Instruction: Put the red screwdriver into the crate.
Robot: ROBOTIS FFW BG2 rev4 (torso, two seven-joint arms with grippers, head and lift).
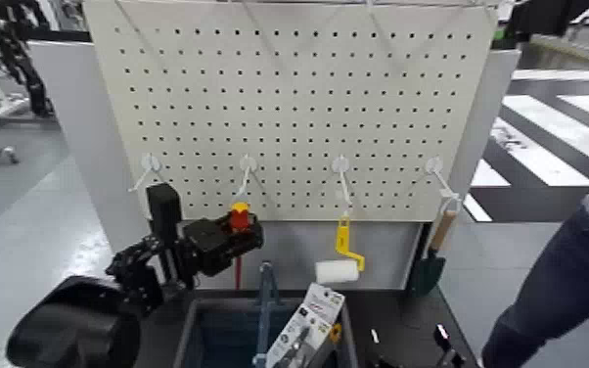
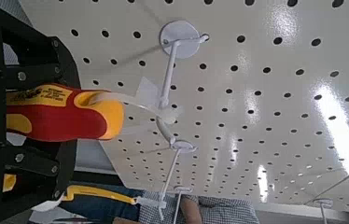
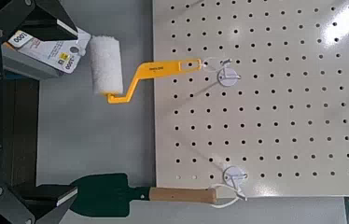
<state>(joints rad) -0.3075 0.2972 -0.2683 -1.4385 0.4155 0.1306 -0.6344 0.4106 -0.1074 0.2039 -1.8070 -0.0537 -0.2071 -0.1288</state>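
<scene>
The red screwdriver (image 1: 240, 223), with a yellow cap, is upright against the pegboard just below a hook (image 1: 248, 164). Its thin shaft points down. My left gripper (image 1: 232, 237) is shut on its handle. In the left wrist view the handle (image 2: 65, 112) lies between the black fingers (image 2: 28, 58), and its clear hang tab touches the hook (image 2: 174, 42). The dark teal crate (image 1: 193, 318) with its upright divider (image 1: 264, 303) stands below, at the bottom of the head view. My right gripper (image 3: 5, 107) is open and empty, facing the right side of the pegboard.
A yellow-handled white paint roller (image 1: 339, 262) and a wooden-handled green trowel (image 1: 431, 256) hang on the pegboard to the right. A packaged tool (image 1: 308, 323) leans inside the crate. A person (image 1: 572, 264) stands at the far right.
</scene>
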